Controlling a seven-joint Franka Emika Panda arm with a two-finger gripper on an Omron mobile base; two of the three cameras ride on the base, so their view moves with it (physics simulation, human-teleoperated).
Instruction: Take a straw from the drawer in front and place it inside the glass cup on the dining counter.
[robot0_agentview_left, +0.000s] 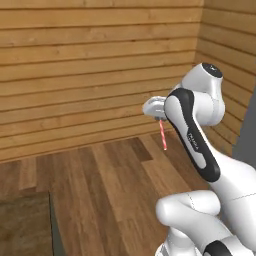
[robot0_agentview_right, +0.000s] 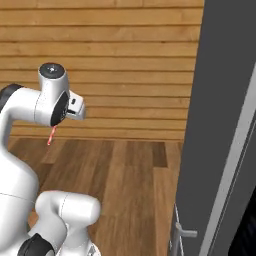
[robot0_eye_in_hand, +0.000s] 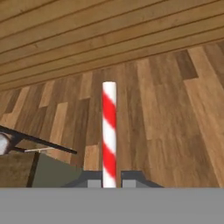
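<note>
The plank wall (robot0_agentview_left: 90, 65) and wooden floor (robot0_agentview_left: 115, 185) are filling the space ahead, with a dark wood-grain counter corner (robot0_agentview_left: 22, 225) sitting at the lower left of the left base view. The arm is carrying the gripper (robot0_eye_in_hand: 109, 183) high above the floor, its jaws clamping the red-and-white striped straw (robot0_eye_in_hand: 109, 131) near one end, so the straw is hanging down beneath the hand. The glass cup is not yet in sight. Carrying well likely means keeping the grip firm and the straw near vertical while turning toward the counter.
</note>
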